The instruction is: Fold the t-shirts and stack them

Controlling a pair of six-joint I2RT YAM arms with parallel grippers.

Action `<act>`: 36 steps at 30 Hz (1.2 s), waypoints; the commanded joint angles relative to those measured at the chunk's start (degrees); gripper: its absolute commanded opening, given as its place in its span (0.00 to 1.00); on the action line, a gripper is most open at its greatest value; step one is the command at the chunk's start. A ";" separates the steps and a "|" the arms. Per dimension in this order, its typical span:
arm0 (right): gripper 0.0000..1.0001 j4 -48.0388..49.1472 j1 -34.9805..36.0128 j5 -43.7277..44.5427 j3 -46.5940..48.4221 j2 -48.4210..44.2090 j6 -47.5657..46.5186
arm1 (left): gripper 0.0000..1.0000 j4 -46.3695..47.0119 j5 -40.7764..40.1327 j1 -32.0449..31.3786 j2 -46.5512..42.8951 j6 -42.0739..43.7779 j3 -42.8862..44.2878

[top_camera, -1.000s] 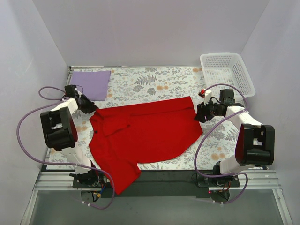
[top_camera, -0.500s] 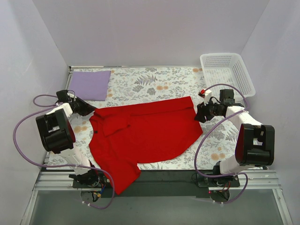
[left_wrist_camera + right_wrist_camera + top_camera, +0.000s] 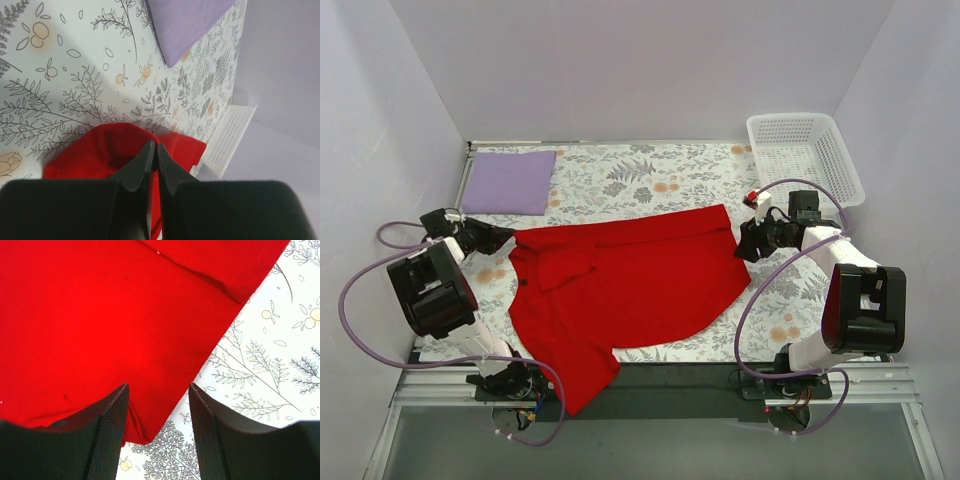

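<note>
Top external view shows the red t-shirt (image 3: 630, 280) spread wide across the middle of the floral-patterned bench (image 3: 650, 175), lying at a slight slant, with a folded-over flap near its left end and its near left part trailing over the bench's near edge between the two arm bases. The lavender t-shirt (image 3: 510, 182) lies as a flat, folded rectangle in the far left corner of the bench, close to the red one's far left corner but not touching it. A white lattice basket (image 3: 850, 175) sits in the far right corner, well apart from both shirts. The left hand (image 3: 503, 238) is low at the left side of the bench, right at the red t-shirt's far left corner. In the left wrist view its jaws are pressed together tip to tip, with red cloth bunched around the tips and a thin strip of red showing between them lower down, so it has the shirt's corner pinched. The lavender t-shirt and the basket show beyond it in that view. The right hand (image 3: 744, 243) is at the red t-shirt's right edge. In the right wrist view its jaws stand partly open on either side of a pointed corner of the red cloth, which lies flat on the bench between them, ungripped.
</note>
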 commanded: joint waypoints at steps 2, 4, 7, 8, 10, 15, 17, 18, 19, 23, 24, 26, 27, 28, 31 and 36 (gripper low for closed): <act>0.57 -0.78 0.22 -1.13 1.15 0.09 -0.93 | 0.04 3.51 3.13 2.27 -1.97 -3.32 -1.44; 0.57 -0.69 0.22 -1.13 1.15 0.18 -1.01 | 0.07 3.42 1.82 2.71 -3.20 -2.62 -2.14; 0.57 -0.78 0.30 -1.31 1.15 0.18 -0.93 | 0.15 0.61 -2.48 3.68 -4.52 0.37 -2.40; 0.57 -0.86 0.22 -1.31 1.24 0.09 -0.93 | 0.21 -0.09 -4.15 4.20 -4.96 0.81 -2.67; 0.57 -0.86 0.22 -1.39 1.24 0.00 -1.02 | 0.25 -1.06 -7.50 4.56 -6.02 1.95 -3.63; 0.57 -0.95 0.30 -1.66 1.24 -0.08 -1.28 | 0.26 -2.21 -7.69 4.73 -6.81 4.32 -5.56; 0.57 -1.04 0.22 -1.75 1.42 0.00 -1.19 | 0.26 -2.91 -7.60 4.73 -6.37 6.33 -6.09; 0.57 -1.13 0.22 -1.83 1.33 -0.08 -1.28 | 0.26 -3.52 -7.25 4.56 -6.02 7.31 -6.10; 0.57 -1.13 0.22 -1.92 1.33 0.00 -1.19 | 0.26 -3.70 -6.29 4.47 -5.67 8.10 -6.10; 0.57 -1.13 0.22 -2.10 1.42 -0.17 -1.28 | 0.29 -7.03 -9.87 1.85 -4.18 14.06 -3.82; 0.57 -1.13 0.22 -2.10 1.42 -0.26 -1.28 | 0.31 -8.78 -11.10 1.14 -3.91 15.13 -3.20; 0.57 -1.22 0.22 -2.19 1.42 -0.35 -1.28 | 0.32 -10.29 -14.88 -1.14 -3.38 16.54 -2.15; 0.57 -1.22 0.30 -2.27 1.42 -0.35 -1.28 | 0.32 -11.08 -15.85 -1.76 -3.12 17.76 -1.62; 0.57 -1.22 0.22 -2.27 1.42 -0.35 -1.37 | 0.33 -11.52 -16.81 -2.99 -3.12 18.38 -1.35; 0.58 -1.39 0.22 -2.45 1.33 -0.44 -1.45 | 0.33 -12.49 -20.25 -4.05 -2.50 19.79 -0.74; 0.58 -1.48 0.22 -2.63 1.33 -0.52 -1.54 | 0.20 -14.42 -23.93 -5.64 -0.92 20.76 0.41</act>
